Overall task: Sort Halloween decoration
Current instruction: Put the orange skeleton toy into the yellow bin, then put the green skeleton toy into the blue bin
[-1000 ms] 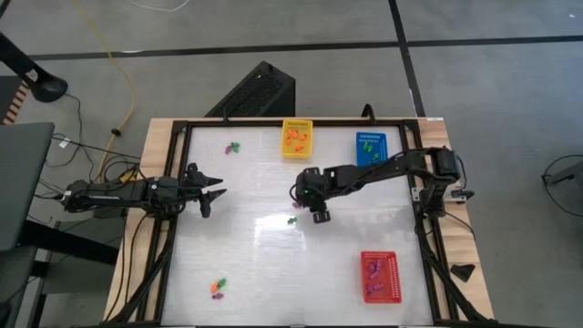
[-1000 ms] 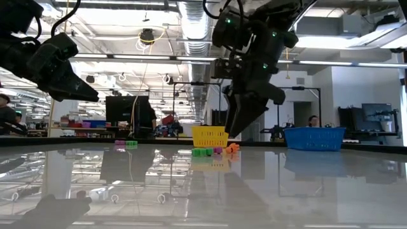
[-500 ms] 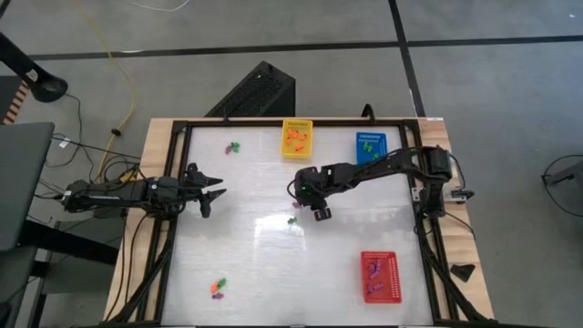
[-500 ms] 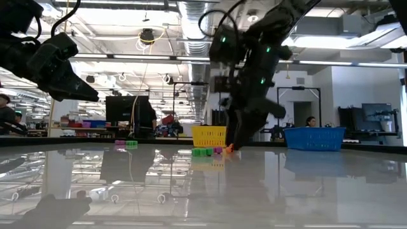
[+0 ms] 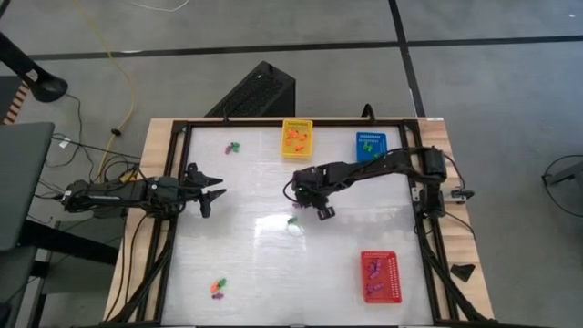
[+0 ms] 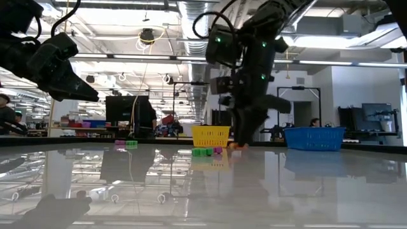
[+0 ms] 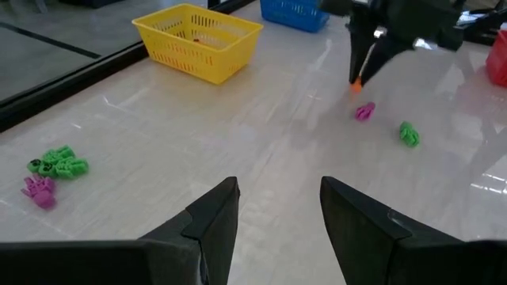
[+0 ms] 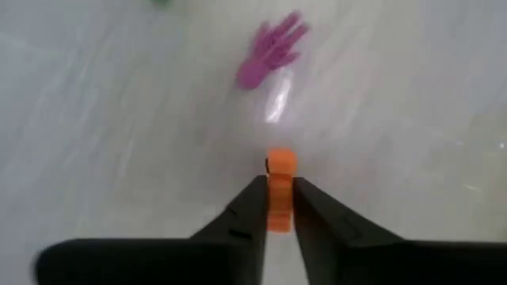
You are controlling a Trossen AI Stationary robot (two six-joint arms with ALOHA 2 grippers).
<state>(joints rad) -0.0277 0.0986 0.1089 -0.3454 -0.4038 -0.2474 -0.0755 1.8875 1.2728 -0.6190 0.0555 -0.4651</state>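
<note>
The Halloween decoration lies in small clusters on the white table. An orange trinket [image 8: 279, 184], a purple hand-shaped one [image 8: 271, 51] and a green one [image 7: 409, 133] lie mid-table. My right gripper [image 8: 278, 198] stands over them, pointing down, shut on the orange trinket. My left gripper [image 7: 277, 194] hovers open near the table's left edge [image 5: 217, 192], holding nothing. My right gripper pinches the orange trinket's near end [image 8: 279, 207] between its two fingertips. The fingers come from above, pointing steeply down, and lie along the trinket. The trinket's far end [image 8: 280, 161] sticks out beyond the fingertips, at the table's surface [image 6: 234, 146].
A yellow basket [image 5: 297, 138] and a blue basket [image 5: 370, 146] stand at the far edge, and a red basket [image 5: 380, 275] at the near right. More trinkets lie at the far left [image 5: 232, 147] and the near left [image 5: 218, 289].
My right gripper has come down to the table and shifted a little toward its left edge, onto the orange trinket. Its fingers have closed on that trinket.
</note>
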